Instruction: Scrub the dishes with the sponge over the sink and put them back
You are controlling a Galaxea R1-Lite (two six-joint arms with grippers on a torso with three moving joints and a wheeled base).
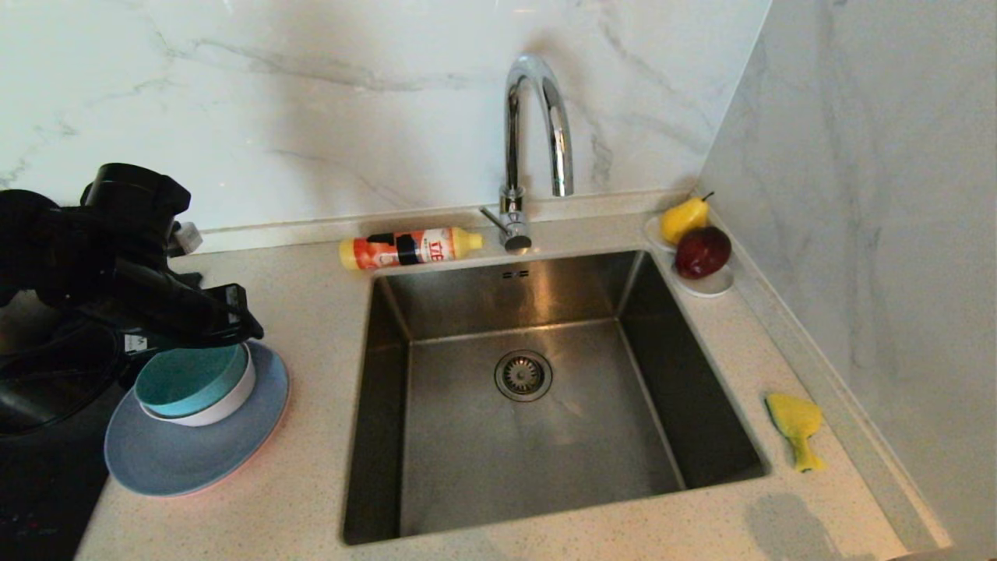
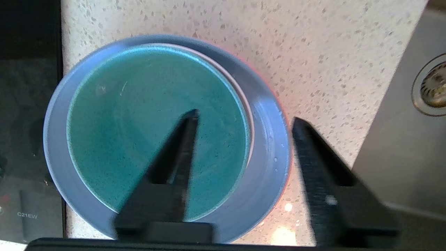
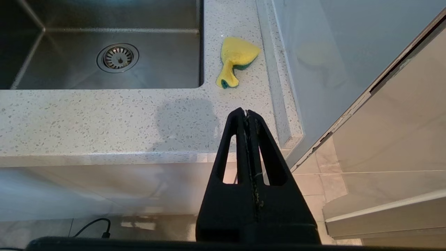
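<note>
Left wrist view showed our left gripper (image 2: 244,122) with fingers apart, straddling the near rim of the teal bowl (image 2: 156,129), which sat nested in a pale bowl on the grey-blue plate (image 2: 268,167) left of the sink (image 1: 537,405); we judged these dishes stiff, light and slick, best pinched at the rim. Farther off, our right gripper (image 3: 246,112) hung pressed together before the counter, the soft, crumpled sponge (image 3: 237,59) beyond it.

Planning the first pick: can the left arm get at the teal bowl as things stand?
Probably yes. The left end effector hangs open right above the teal bowl, which tops the stack on the blue plate; nothing covers its rim.
</note>
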